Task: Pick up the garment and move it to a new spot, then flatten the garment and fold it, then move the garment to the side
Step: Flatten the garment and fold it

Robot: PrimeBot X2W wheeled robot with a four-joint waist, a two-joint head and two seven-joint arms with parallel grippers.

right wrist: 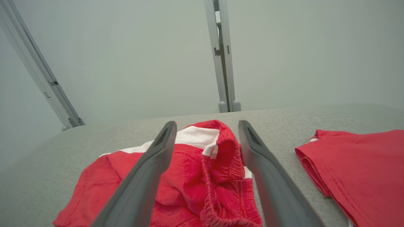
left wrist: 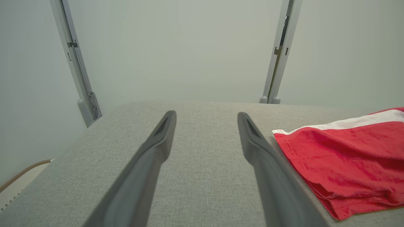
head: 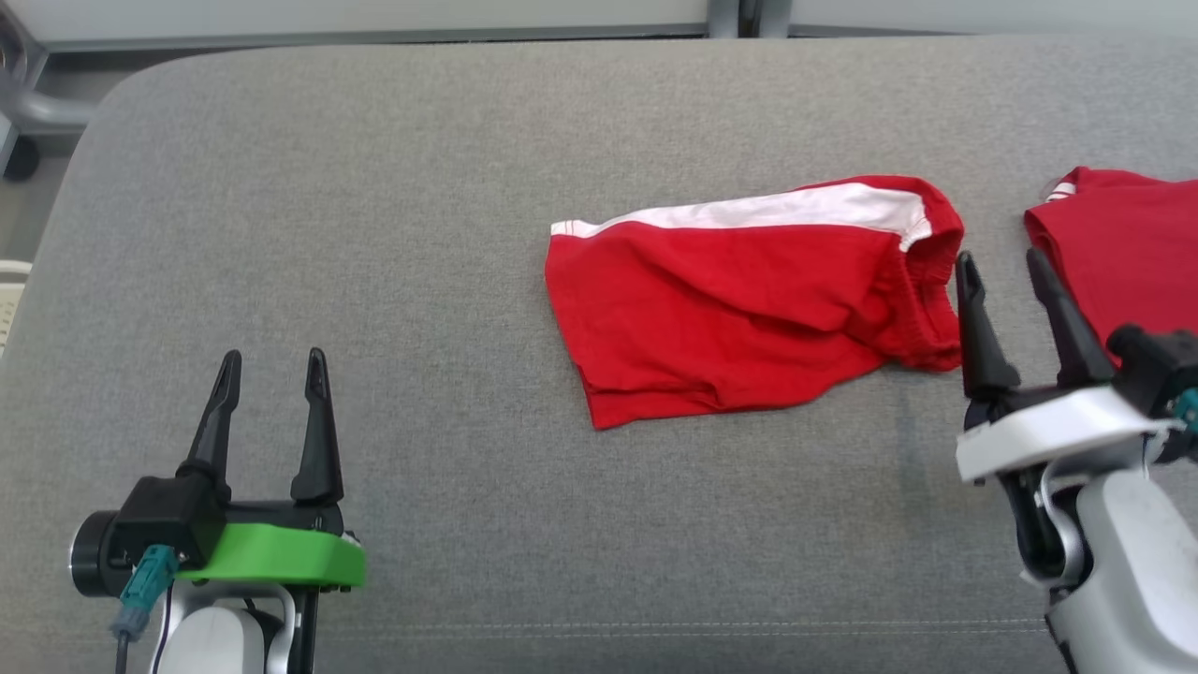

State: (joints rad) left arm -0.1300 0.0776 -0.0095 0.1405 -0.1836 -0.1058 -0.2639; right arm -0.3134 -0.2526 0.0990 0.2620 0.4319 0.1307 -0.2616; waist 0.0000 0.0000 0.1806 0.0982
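The garment (head: 749, 295) is a pair of red shorts with a white side stripe, lying folded on the grey padded table (head: 374, 187). Its elastic waistband faces right. My right gripper (head: 1001, 257) stands open just right of that waistband, holding nothing; in the right wrist view the right gripper (right wrist: 206, 126) frames the waistband of the garment (right wrist: 221, 164). My left gripper (head: 273, 358) is open at the lower left, well clear of the cloth. In the left wrist view the left gripper (left wrist: 206, 115) has bare table between its fingers, with the garment (left wrist: 347, 160) to its right.
A second red garment (head: 1123, 243) lies at the right edge of the table, close behind my right gripper, also seen as red cloth (right wrist: 363, 170). A pale wall with grey upright posts (right wrist: 224, 63) stands behind the table. The table's rounded left corner (head: 103, 112) drops off to the floor.
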